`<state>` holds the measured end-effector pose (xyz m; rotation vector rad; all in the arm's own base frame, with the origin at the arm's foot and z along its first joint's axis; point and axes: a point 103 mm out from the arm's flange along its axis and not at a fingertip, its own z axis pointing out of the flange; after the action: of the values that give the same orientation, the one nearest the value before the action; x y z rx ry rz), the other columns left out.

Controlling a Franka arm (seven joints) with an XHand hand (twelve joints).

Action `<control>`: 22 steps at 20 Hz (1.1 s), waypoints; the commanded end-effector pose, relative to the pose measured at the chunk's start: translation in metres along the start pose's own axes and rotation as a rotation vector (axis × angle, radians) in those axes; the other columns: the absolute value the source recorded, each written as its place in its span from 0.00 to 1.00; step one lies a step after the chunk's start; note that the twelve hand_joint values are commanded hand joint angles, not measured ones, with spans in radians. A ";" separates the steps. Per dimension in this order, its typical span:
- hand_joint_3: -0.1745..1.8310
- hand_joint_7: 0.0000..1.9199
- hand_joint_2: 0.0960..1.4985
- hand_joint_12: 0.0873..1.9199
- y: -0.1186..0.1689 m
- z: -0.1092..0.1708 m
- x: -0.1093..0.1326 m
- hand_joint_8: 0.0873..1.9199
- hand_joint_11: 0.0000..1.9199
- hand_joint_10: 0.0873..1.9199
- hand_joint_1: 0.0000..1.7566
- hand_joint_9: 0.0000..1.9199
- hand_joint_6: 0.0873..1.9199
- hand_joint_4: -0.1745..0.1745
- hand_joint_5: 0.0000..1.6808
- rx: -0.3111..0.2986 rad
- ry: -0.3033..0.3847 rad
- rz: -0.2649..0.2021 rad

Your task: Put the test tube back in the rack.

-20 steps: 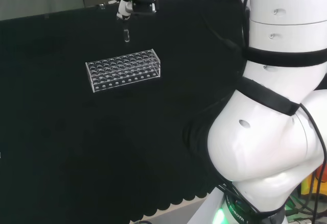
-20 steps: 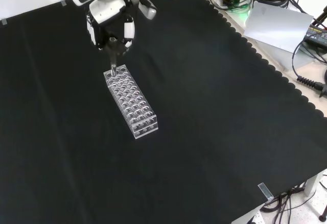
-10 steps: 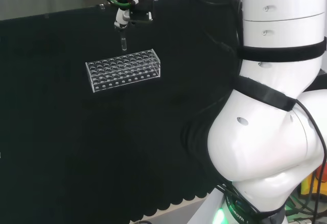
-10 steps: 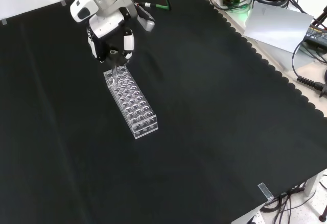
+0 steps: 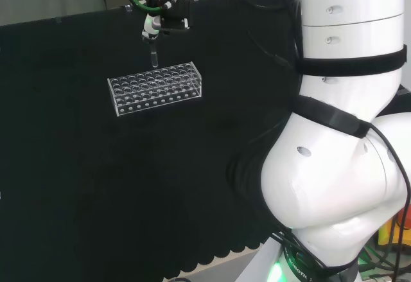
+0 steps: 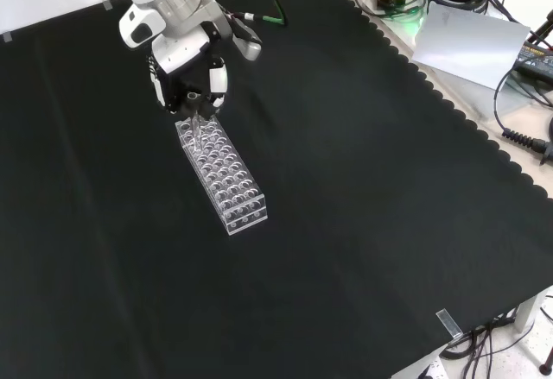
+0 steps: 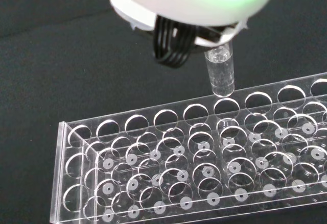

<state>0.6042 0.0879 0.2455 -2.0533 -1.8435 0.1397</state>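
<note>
Directly above rack (image 7: 204,163), test tube (image 7: 220,73), pinched by robot hand (image 6: 186,68)

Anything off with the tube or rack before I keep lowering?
Nothing stands out. The hand holds the test tube upright, its bottom just above a hole in the rack's outer row. The rack sits flat on the black cloth, its holes empty, no cracks or spills visible.
</note>
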 end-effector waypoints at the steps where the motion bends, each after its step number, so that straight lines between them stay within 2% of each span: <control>1: 0.44 0.82 0.38 0.55 0.005 0.008 -0.007 0.32 0.54 0.29 0.71 0.81 0.30 0.00 0.77 0.018 -0.001 0.003; 5: 0.42 0.86 0.39 0.56 0.007 0.011 -0.011 0.31 0.54 0.29 0.69 0.82 0.29 0.00 0.77 0.024 -0.007 0.008; 22: 0.42 0.86 0.39 0.56 0.010 0.018 -0.014 0.30 0.54 0.29 0.69 0.82 0.28 0.00 0.77 0.051 -0.004 0.009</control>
<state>0.6080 0.0778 0.2255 -2.0327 -1.8165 0.1867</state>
